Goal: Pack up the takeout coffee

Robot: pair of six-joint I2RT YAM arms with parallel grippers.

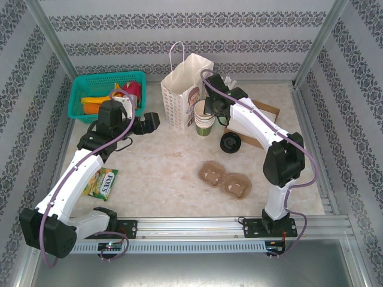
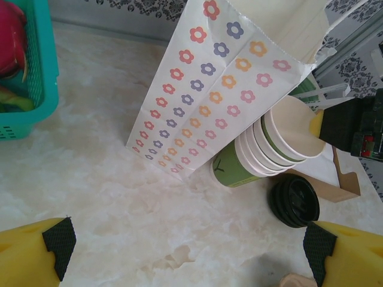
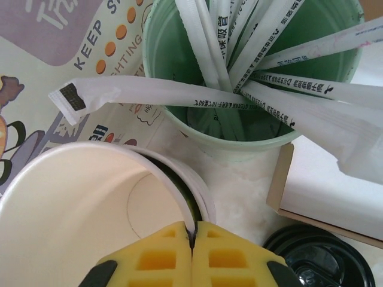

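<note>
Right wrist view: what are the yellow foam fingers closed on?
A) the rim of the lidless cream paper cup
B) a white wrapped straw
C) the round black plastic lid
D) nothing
A: the right gripper is shut, with the rim of the lidless cream paper cup caught between its jaws.

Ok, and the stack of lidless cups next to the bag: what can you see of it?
The stack of cups is several nested paper cups, cream above and dark green below, white inside, without lids. It stands upright close beside the flowered paper bag; whether they touch is unclear. The top cup is empty. The right gripper is shut on its rim, one finger inside and one outside. Loose black lids lie on its near side.
</note>
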